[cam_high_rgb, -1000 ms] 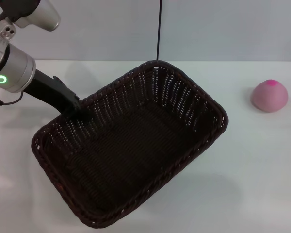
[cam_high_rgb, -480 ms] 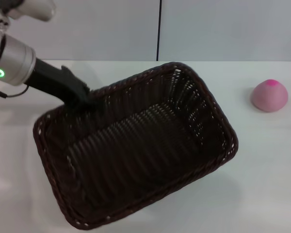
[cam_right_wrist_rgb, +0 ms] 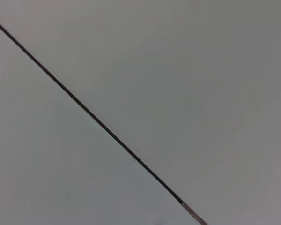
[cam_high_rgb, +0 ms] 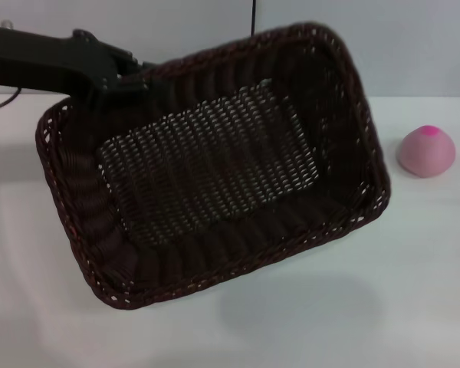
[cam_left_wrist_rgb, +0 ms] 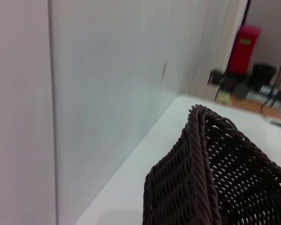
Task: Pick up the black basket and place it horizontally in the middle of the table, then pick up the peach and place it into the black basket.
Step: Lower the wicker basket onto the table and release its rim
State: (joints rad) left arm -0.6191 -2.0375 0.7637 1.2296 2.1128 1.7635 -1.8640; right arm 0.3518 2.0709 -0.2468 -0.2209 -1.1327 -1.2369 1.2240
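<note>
The black basket is lifted off the white table and tilted, its open side facing me, filling the middle of the head view. My left gripper is shut on the basket's far left rim and holds it up. The basket's rim also shows in the left wrist view. The pale pink peach with its magenta tip sits on the table at the right, apart from the basket. My right gripper is out of view; its wrist view shows only a grey wall.
A grey wall with a dark vertical seam stands behind the table. The basket's shadow lies on the table in front. Red and black equipment stands far off beyond the table's end.
My left gripper has lifted the basket up off the table and turned it, so its right end has swung up and its open side now tilts toward me. The peach has not moved.
</note>
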